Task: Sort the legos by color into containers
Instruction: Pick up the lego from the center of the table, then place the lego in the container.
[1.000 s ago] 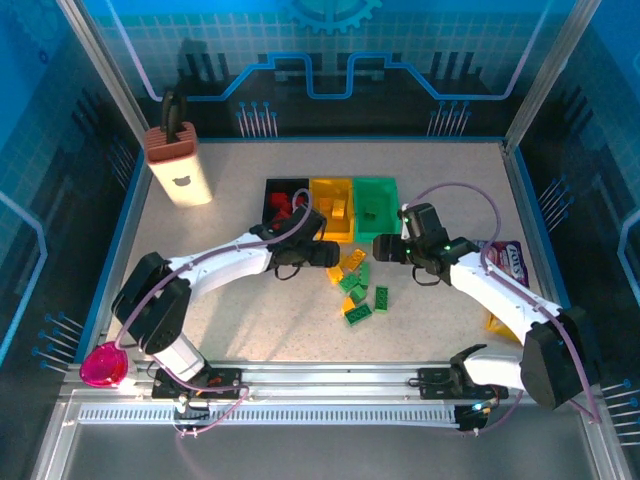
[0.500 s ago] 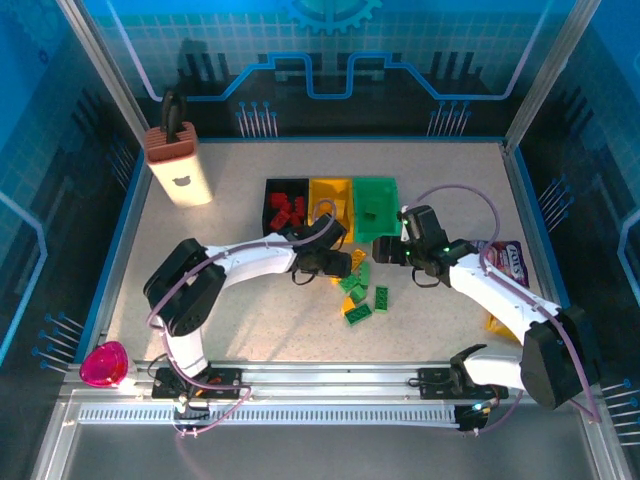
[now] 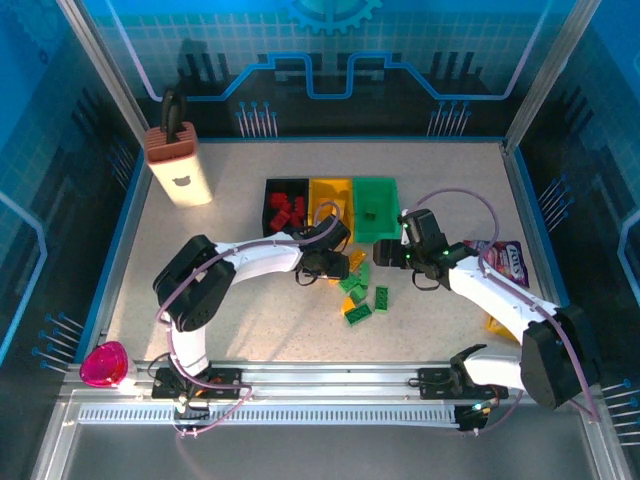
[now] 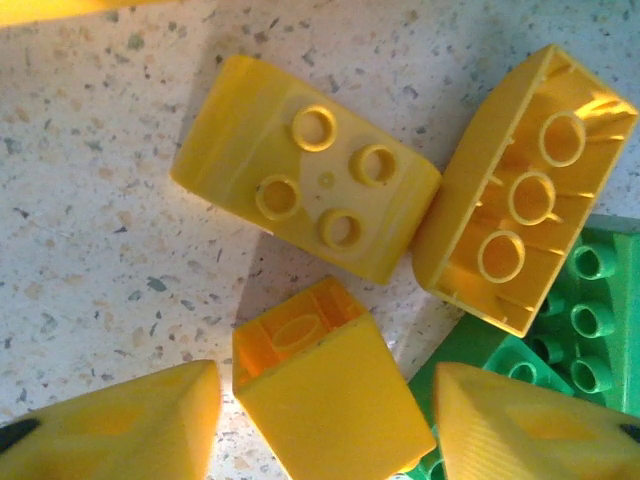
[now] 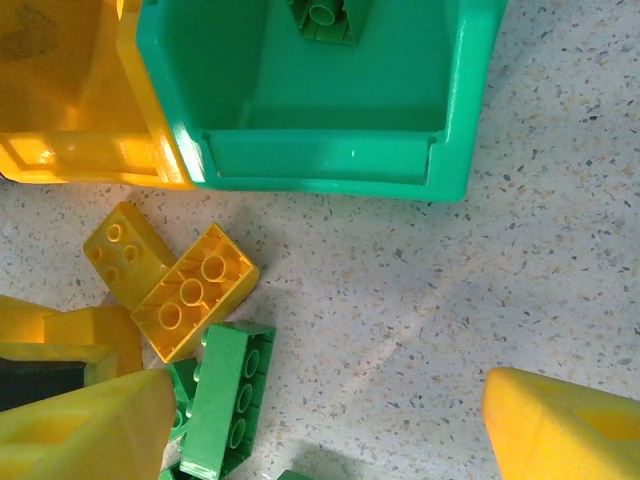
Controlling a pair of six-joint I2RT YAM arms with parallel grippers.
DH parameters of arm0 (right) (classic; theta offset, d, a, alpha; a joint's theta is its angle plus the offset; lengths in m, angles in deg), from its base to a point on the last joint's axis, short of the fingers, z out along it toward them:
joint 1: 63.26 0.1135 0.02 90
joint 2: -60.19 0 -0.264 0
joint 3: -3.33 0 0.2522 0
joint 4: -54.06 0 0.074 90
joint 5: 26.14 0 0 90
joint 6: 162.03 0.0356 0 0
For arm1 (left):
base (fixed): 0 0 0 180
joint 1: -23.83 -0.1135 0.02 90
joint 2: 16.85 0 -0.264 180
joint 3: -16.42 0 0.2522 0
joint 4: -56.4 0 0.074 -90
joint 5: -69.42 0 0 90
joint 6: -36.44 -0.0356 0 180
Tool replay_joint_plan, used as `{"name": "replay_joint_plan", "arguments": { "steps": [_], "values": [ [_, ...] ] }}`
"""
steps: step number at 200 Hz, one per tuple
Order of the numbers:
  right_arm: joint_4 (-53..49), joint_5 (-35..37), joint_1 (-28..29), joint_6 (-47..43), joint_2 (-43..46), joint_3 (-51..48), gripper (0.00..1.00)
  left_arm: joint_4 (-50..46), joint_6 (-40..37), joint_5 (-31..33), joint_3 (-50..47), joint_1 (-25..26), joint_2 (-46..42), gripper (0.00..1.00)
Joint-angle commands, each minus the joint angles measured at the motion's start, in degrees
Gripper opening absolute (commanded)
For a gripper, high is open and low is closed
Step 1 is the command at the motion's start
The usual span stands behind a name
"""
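The legos lie in a loose pile [image 3: 358, 288] of yellow and green bricks in front of the containers. The black bin [image 3: 270, 190] holds red bricks, and beside it are the yellow bin [image 3: 318, 190] and the green bin [image 3: 377, 190]. A green brick [image 5: 322, 18] lies in the green bin [image 5: 330, 165]. My left gripper [image 3: 322, 263] is low over the pile, open. Its jaws stand either side of a small yellow brick [image 4: 320, 390] with slim gaps left. Two larger yellow bricks [image 4: 305, 180] lie just beyond. My right gripper [image 5: 325, 400] is open over bare table in front of the green bin.
A tall beige box [image 3: 180, 165] stands at the back left. A pink-purple packet [image 3: 506, 262] lies at the right, under the right arm. A pink object [image 3: 103, 365] sits at the near left corner. Blue walls ring the table.
My left gripper moved down over the pile and its jaws narrowed around the small yellow brick. The right gripper stayed nearly where it was.
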Motion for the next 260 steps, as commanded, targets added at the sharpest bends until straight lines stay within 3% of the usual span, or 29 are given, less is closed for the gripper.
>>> {"name": "replay_joint_plan", "arguments": {
  "steps": [1,41,76,108,149,215,260],
  "values": [
    [1.13,-0.81,-0.28,0.93,0.49,-0.83,0.81,-1.59,0.46,0.93,0.6,0.47,0.93,0.5],
    [1.23,-0.81,-0.5,1.03,0.84,-1.17,0.81,-2.19,0.85,1.57,-0.38,0.48,-0.35,0.35],
    [1.3,-0.82,-0.69,1.14,0.92,-1.26,0.81,-2.81,0.86,3.03,-1.32,0.49,-4.65,0.32],
    [1.39,-0.5,-0.78,1.64,0.81,-1.13,0.8,-4.41,-1.38,5.09,1.16,-0.03,-8.35,0.32],
    [1.74,0.08,-0.78,2.51,1.69,-2.41,0.8,-5.41,-4.91,5.65,8.35,-4.3,-8.25,0.32],
    [0.9,0.25,-0.77,3.22,4.83,-4.8,0.79,-8.15,-10.24,5.56,25.68,-10.54,3.74,0.34],
    [-0.02,-0.04,-0.78,3.12,5.88,-5.17,0.8,-8.75,-12.2,5.97,30.51,-12.34,7.74,0.46]
  ]
}}
